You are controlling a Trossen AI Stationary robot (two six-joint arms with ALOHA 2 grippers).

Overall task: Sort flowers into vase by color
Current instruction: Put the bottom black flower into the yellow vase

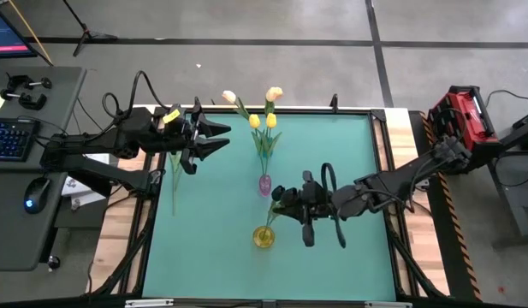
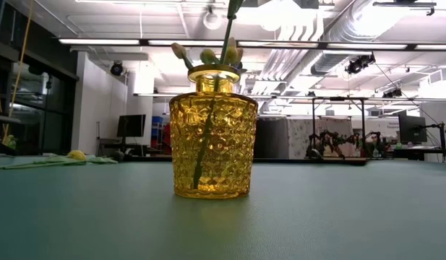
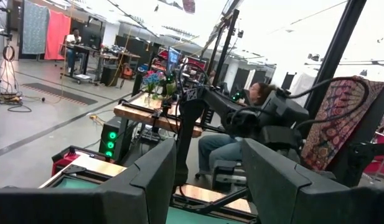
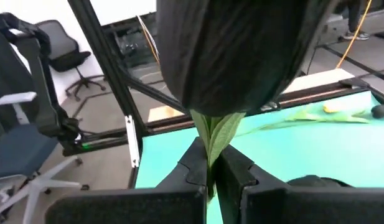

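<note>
Nearest us in the low view stands the yellow glass vase (image 2: 212, 133), with a green stem inside it. Just above it hangs our right pincer (image 1: 285, 204), its fingers pressed together on the stem of a dark-headed flower (image 4: 241, 59), the bud looming large in the right wrist view and the stem running down into the vase mouth. The right arm reaches in low from the desk's right edge, stretched almost flat toward the middle, wrist nearly level over the vase near the front of the desk (image 1: 349, 248).

Behind it, a purple vase (image 1: 264, 183) holds peach and yellow tulips (image 1: 262, 115).

Our left pincer (image 1: 210, 139) hovers, fingers spread and gripping nothing, over the desk's rear left corner, the arm level. A loose flower (image 1: 175, 175) lies along the left edge.
</note>
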